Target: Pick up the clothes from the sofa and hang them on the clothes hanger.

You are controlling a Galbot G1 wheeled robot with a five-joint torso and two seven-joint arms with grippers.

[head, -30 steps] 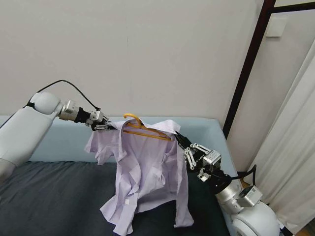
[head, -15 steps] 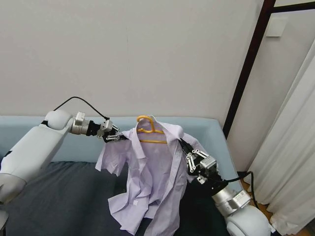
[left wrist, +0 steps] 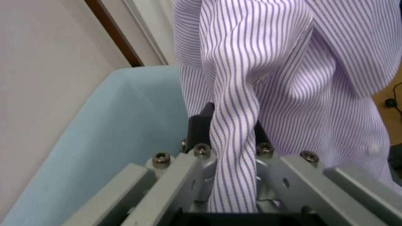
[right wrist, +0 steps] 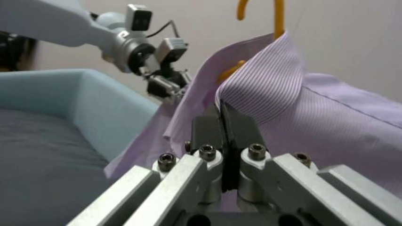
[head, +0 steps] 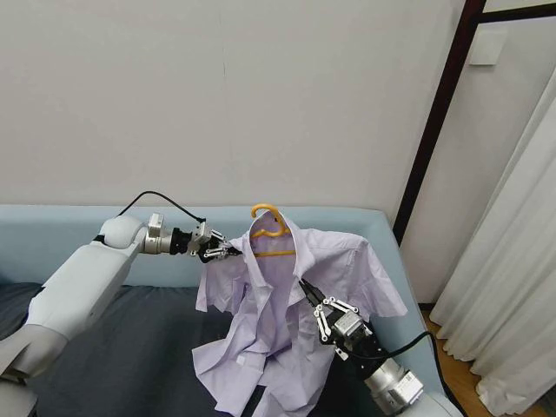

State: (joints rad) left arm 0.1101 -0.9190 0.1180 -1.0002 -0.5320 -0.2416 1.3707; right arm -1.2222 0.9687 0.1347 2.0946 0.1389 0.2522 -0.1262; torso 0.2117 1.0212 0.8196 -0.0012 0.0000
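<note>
Nearest, low in head view: right claw (head: 307, 290), pressed together on the front edge of the shirt (head: 261, 313) just below the collar. Same grip from right wrist view: pads closed flat on striped cloth, hook of the yellow hanger (head: 271, 228) above.

Shirt held up in the air over the sofa (head: 78, 347), draped on the hanger, collar around the hook's neck, one sleeve spread to the right, tails hanging low toward the seat.

Farther back: left claw (head: 222, 252), pinching a bunched fold at the other shoulder; fold running straight between the fingers in left wrist view.

Judged light, thin, limp, with no stiffness to hold shape; likely to slide off the smooth hanger if tugged sideways. Best taken at collar and shoulder seams, where cloth is doubled. Hanger arms buried under cloth, so seating in both shoulders possibly incomplete.

Below: dark seat cushion, pale blue back. Behind: plain pale wall (head: 261, 95), dark upright post (head: 439, 122), white curtain (head: 512, 287) at far right.
</note>
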